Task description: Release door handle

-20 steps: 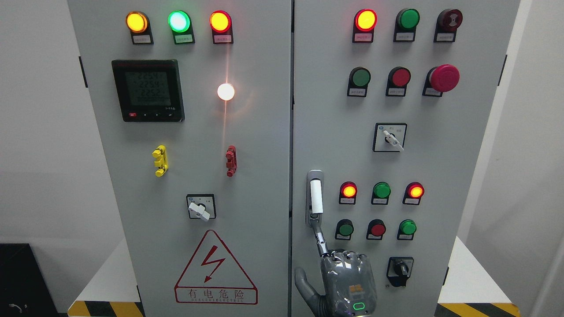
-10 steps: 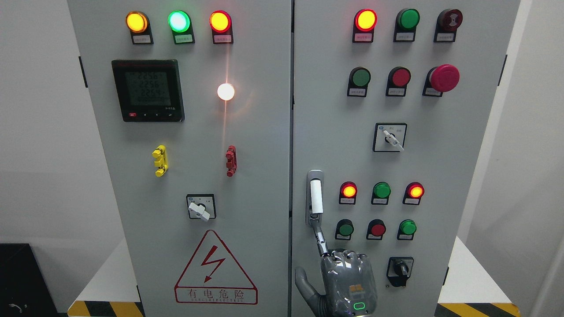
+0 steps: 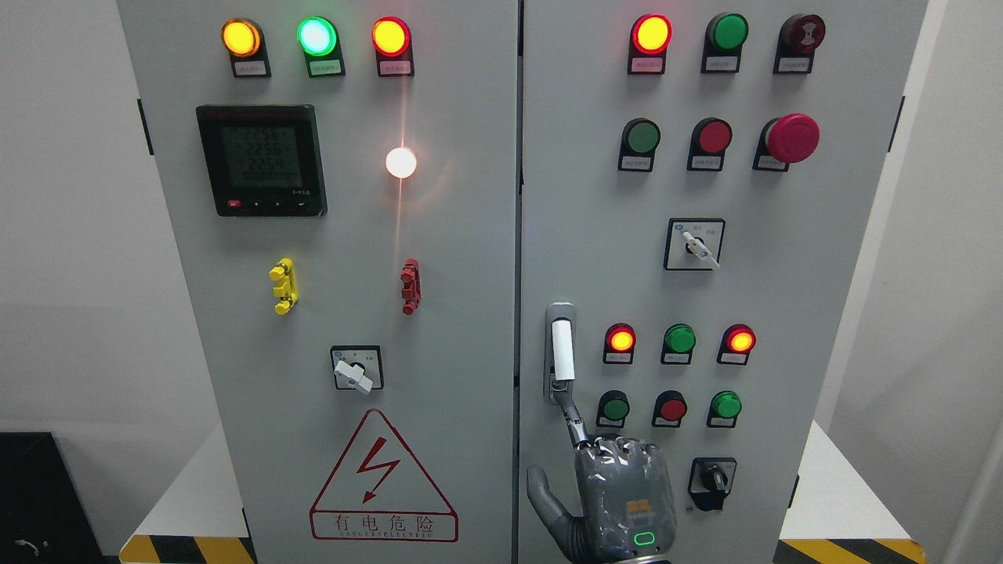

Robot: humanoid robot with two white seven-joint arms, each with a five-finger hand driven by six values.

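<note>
The door handle (image 3: 561,351) is a white upright lever in a silver housing, on the left edge of the right cabinet door (image 3: 783,313). My right hand (image 3: 623,493) rises from the bottom edge just below it, its back facing me. Its index finger (image 3: 574,419) is stretched up and its tip touches the handle's lower end. The other fingers are curled into the palm and the thumb (image 3: 544,493) sticks out to the left. Nothing is clasped in the hand. My left arm does not show.
Both cabinet doors stand closed, the seam (image 3: 519,235) between them running just left of the handle. Lit and unlit buttons (image 3: 678,339) and a black rotary switch (image 3: 711,475) crowd the panel right of the hand. A red emergency stop (image 3: 791,138) sits higher up.
The hand has risen slightly, and the view has shifted a little. The index fingertip still rests at the handle's lower end.
</note>
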